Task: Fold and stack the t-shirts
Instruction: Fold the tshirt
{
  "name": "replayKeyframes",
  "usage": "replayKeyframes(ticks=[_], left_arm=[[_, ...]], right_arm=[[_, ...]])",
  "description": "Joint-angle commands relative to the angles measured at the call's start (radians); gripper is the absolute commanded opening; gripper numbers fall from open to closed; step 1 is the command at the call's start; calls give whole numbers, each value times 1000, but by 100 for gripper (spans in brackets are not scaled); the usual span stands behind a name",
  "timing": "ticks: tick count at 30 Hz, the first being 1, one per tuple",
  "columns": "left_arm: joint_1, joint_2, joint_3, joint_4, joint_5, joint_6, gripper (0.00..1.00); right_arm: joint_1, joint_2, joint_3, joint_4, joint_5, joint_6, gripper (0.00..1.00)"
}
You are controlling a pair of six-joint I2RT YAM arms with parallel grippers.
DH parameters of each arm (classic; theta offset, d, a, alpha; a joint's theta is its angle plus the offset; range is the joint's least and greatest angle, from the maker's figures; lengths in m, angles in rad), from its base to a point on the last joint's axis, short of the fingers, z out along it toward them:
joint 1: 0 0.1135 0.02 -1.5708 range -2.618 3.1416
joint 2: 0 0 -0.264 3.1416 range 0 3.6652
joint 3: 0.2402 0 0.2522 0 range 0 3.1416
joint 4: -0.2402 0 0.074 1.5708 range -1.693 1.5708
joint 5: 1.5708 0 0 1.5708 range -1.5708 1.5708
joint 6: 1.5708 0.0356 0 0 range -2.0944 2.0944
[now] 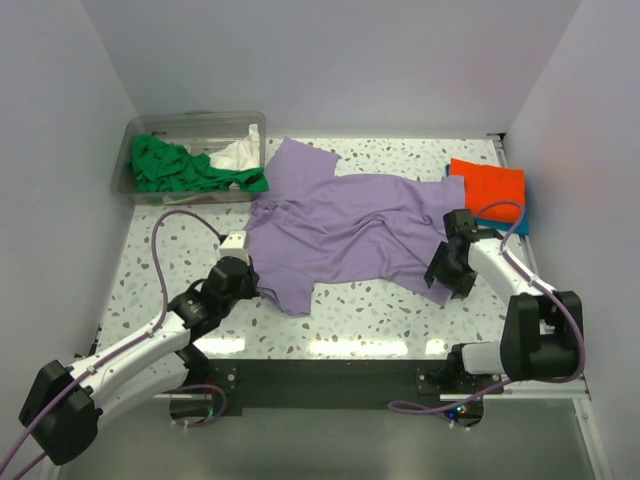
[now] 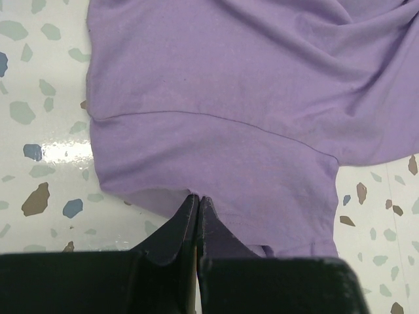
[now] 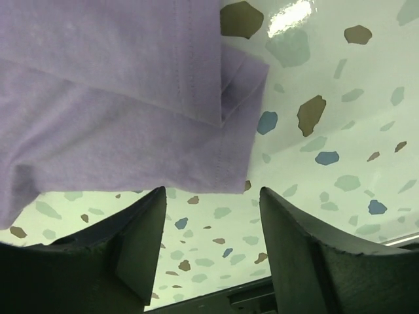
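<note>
Left jaws are pinching the near hem of the purple shirt (image 2: 229, 98). Right jaws are hanging spread just off its edge, over bare worktop (image 3: 340, 131).

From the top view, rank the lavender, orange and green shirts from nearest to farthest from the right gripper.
1. Lavender shirt, just left of the right gripper.
2. Orange shirt, behind it at the far right.
3. Green shirt, in the tub, far left.

lavender t-shirt (image 1: 350, 225) mid-table, tub (image 1: 190, 118) far-left, front free
</note>
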Motion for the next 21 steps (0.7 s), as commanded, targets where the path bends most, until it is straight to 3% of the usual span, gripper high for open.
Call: replayKeyframes(ticks=[1, 9, 21], left_arm=[[5, -18, -6, 53, 12, 21, 0], [5, -7, -2, 52, 6, 21, 0], [5, -5, -1, 47, -8, 16, 0]], right_arm=[[-45, -14, -25, -29, -54, 3, 61], [-77, 32, -96, 46, -117, 6, 39], [-77, 45, -142, 122, -115, 36, 19]])
